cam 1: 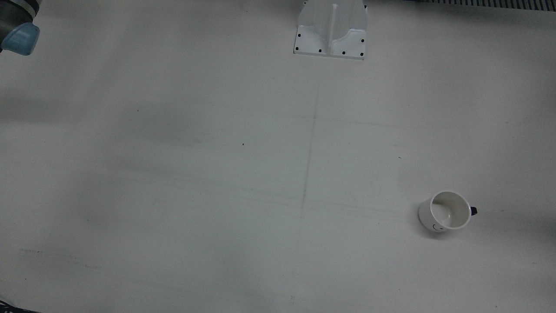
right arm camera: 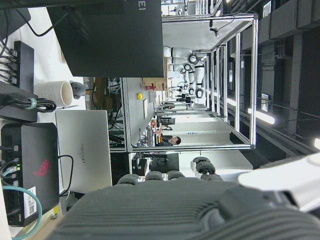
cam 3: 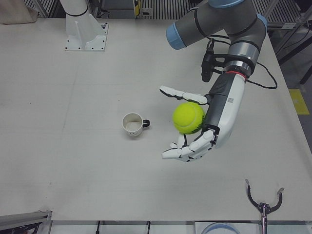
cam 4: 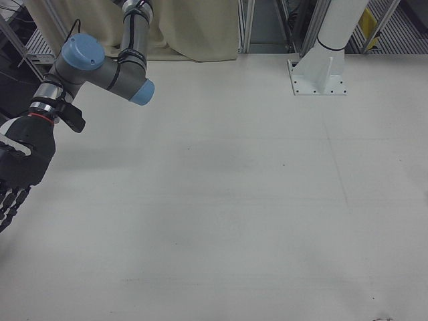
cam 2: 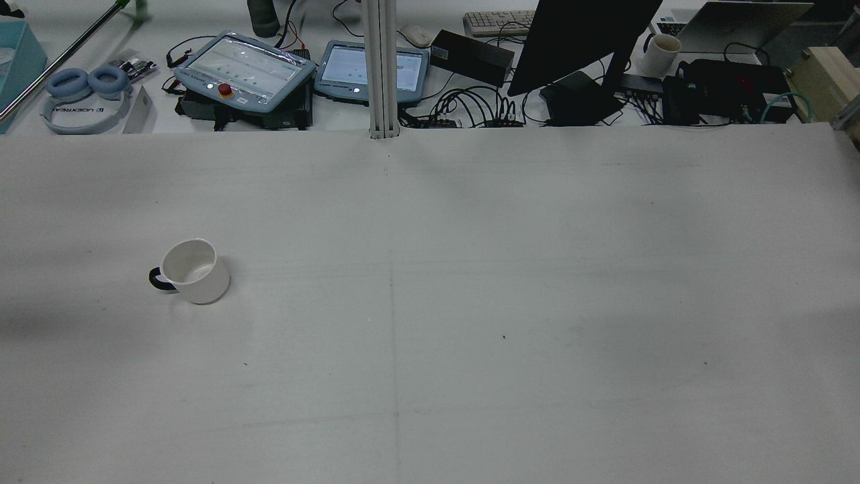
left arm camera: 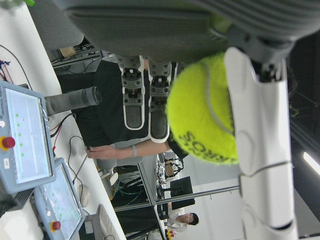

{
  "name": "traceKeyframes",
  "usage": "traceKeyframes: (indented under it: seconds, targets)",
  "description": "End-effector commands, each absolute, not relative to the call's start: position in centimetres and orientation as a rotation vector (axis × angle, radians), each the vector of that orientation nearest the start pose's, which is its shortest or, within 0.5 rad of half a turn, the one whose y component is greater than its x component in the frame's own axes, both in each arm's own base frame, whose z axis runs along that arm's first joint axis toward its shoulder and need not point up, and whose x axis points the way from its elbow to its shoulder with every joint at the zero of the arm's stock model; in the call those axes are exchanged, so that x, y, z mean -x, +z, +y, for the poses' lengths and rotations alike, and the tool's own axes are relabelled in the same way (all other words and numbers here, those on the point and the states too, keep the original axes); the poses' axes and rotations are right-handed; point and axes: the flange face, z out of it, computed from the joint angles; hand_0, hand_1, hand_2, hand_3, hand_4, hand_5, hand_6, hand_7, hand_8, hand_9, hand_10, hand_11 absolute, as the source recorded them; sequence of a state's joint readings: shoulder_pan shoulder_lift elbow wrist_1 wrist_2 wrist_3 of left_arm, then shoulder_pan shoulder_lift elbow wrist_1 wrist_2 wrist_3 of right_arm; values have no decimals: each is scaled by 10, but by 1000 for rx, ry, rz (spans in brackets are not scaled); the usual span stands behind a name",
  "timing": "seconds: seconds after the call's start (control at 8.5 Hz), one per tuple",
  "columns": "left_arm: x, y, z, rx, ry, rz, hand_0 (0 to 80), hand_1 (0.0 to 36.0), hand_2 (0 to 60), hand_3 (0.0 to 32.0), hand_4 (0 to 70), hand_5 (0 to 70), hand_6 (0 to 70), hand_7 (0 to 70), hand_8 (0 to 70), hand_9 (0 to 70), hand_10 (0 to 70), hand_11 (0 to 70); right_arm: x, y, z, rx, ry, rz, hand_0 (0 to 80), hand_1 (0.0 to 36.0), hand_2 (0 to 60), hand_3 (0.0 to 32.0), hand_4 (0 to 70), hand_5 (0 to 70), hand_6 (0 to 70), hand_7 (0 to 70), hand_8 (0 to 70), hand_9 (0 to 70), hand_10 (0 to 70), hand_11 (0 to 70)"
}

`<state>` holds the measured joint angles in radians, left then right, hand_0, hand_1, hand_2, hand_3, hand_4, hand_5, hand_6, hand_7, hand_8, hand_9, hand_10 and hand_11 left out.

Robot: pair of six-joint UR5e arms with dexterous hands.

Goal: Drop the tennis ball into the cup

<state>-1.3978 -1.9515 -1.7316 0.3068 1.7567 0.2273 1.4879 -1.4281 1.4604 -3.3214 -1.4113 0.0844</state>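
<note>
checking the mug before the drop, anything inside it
The mug looks empty: the front and rear views show bare white floor and inner wall. The near inner wall is hidden by the rim. The tennis ball is held in the left hand.

Grey jointed arms with light-blue caps; left robot hand (cam 3: pixel 207 124) white-shelled, right robot hand (cam 4: pixel 19 170) black.

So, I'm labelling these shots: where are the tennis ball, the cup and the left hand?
tennis ball (cam 3: pixel 188 117), left-front view, centre of the felt.
cup (cam 3: pixel 132 125), left-front view, on its rim.
left hand (cam 3: pixel 207 123), left-front view, on the palm beside the ball.
</note>
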Motion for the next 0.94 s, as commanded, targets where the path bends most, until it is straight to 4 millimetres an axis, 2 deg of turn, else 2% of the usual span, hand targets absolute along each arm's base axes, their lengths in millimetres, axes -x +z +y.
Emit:
traceKeyframes:
  seconds: [0.0, 0.12, 0.35, 0.47, 0.59, 0.71, 0.82]
  targets:
    - [-61, 424, -582, 230, -1557, 2166, 572, 169, 0, 0, 361, 125, 470, 700, 290, 452, 206, 312, -104, 684, -545, 18, -2296, 1986, 0, 0, 0, 0, 0, 0, 0, 0, 0, 0, 0, 0]
    - [-81, 424, -576, 265, -1535, 2156, 563, 165, 1, 0, 361, 124, 470, 700, 293, 456, 207, 312, -104, 684, -545, 18, -2296, 1986, 0, 0, 0, 0, 0, 0, 0, 0, 0, 0, 0, 0]
    - [-107, 427, -570, 309, -1504, 2144, 541, 144, 14, 0, 349, 134, 522, 700, 303, 449, 208, 311, -104, 684, -545, 18, -2296, 1986, 0, 0, 0, 0, 0, 0, 0, 0, 0, 0, 0, 0]
    - [-118, 443, -561, 331, -1493, 2130, 514, 136, 18, 0, 345, 98, 378, 700, 278, 460, 207, 308, -104, 684, -545, 18, -2296, 1986, 0, 0, 0, 0, 0, 0, 0, 0, 0, 0, 0, 0]
    - [-121, 453, -555, 340, -1488, 2126, 508, 131, 40, 0, 344, 106, 409, 700, 288, 462, 209, 311, -104, 684, -545, 18, -2296, 1986, 0, 0, 0, 0, 0, 0, 0, 0, 0, 0, 0, 0]
    - [-127, 454, -553, 351, -1477, 2123, 503, 134, 38, 0, 338, 88, 334, 700, 271, 463, 207, 308, -104, 684, -545, 18, -2296, 1986, 0, 0, 0, 0, 0, 0, 0, 0, 0, 0, 0, 0]
    - [-133, 463, -548, 364, -1476, 2112, 502, 130, 44, 0, 333, 96, 373, 700, 278, 459, 206, 307, -104, 685, -545, 18, -2298, 1985, 0, 0, 0, 0, 0, 0, 0, 0, 0, 0, 0, 0]
